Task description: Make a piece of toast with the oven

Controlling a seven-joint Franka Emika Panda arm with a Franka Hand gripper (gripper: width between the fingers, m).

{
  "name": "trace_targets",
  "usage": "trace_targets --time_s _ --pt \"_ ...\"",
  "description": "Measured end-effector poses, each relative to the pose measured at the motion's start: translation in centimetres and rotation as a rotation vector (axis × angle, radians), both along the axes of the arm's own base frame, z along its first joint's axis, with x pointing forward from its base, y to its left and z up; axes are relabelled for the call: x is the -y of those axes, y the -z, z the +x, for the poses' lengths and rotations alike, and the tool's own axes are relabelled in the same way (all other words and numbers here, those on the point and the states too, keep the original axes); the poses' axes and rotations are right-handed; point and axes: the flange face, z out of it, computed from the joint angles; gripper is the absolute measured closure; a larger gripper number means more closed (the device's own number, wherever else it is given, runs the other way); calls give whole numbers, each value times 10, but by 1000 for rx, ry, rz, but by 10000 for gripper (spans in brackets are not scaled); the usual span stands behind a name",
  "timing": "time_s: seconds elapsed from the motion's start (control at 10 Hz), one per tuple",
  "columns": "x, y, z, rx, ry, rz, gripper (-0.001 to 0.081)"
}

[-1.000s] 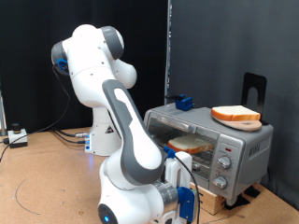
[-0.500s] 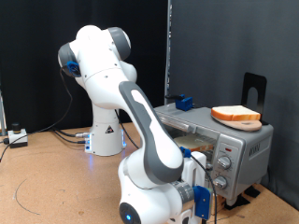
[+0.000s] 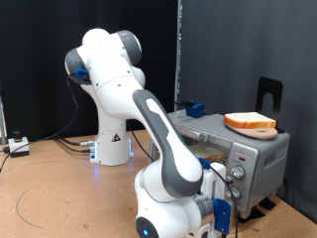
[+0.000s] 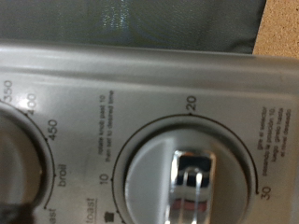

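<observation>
Exterior view first: I am watching the white Franka arm (image 3: 134, 109) bending low across the front of the silver-grey toaster oven (image 3: 233, 149), which is sitting at the exterior view's right on a wooden board over the cork-brown tabletop (image 3: 50, 183). Its forearm is covering part of the glass door, but I am able to see some of the inside of the oven and a bread slice on the rack. The gripper (image 3: 220, 210) is hanging at the exterior view's bottom, just in front of the oven's knob panel (image 3: 238, 175), and from this side I cannot tell how its jaws are standing. A bread slice (image 3: 250, 122) with a pale face and orange-tan crust is lying flat on the oven's roof, near a black stand (image 3: 269, 97) at the back; whether it is the piece of toast I cannot tell. A small blue object (image 3: 194, 108) is resting on the roof's far end. Wrist view next: I am looking straight at the oven's grey control panel, very close. A round timer knob (image 4: 183, 179) with a chrome centre grip is filling the frame, ringed by marks 10, 20 and 30, and part of a temperature dial (image 4: 19, 159) showing 400, 450 and broil is sitting beside it. No fingertips are showing here.
</observation>
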Motion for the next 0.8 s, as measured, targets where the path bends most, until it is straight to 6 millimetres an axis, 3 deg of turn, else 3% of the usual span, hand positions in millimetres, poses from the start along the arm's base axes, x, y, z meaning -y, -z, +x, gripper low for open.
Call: trace_targets --time_s 0.1,0.2,0.3,0.5,0.6,0.7,0.8 --pt "-1 1 0 -1 -1 1 151" --pt "-2 0 0 -1 -2 2 347" --pt "-3 0 0 0 -3 4 347" --pt "-4 0 1 4 2 0 623" --pt "-4 1 1 5 4 -2 623" --pt "-4 1 1 14 2 0 712" --pt "-4 1 1 72 -2 9 712"
